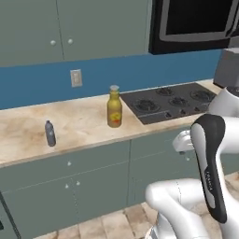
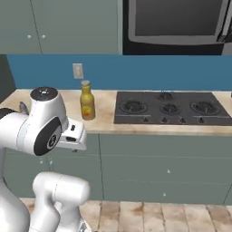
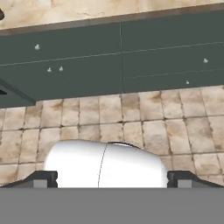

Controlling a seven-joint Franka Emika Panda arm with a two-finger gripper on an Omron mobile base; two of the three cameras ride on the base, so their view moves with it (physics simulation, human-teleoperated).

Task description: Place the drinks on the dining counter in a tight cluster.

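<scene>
Amber bottle, grey-capped and full of yellow liquid, stands upright on the beige wall counter just left of the black cooktop. Small greyish water bottle stands well apart to its left. Gripper is spread wide, holds nothing, and points at the tiled floor, well below both bottles.

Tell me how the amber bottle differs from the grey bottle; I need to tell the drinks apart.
The amber bottle is taller and wider; the grey bottle is small and slim. The amber bottle has a yellow-red label; the grey bottle looks plain. The amber bottle stands next to the cooktop; the grey bottle stands farther left. Both stand upright on the beige counter.
</scene>
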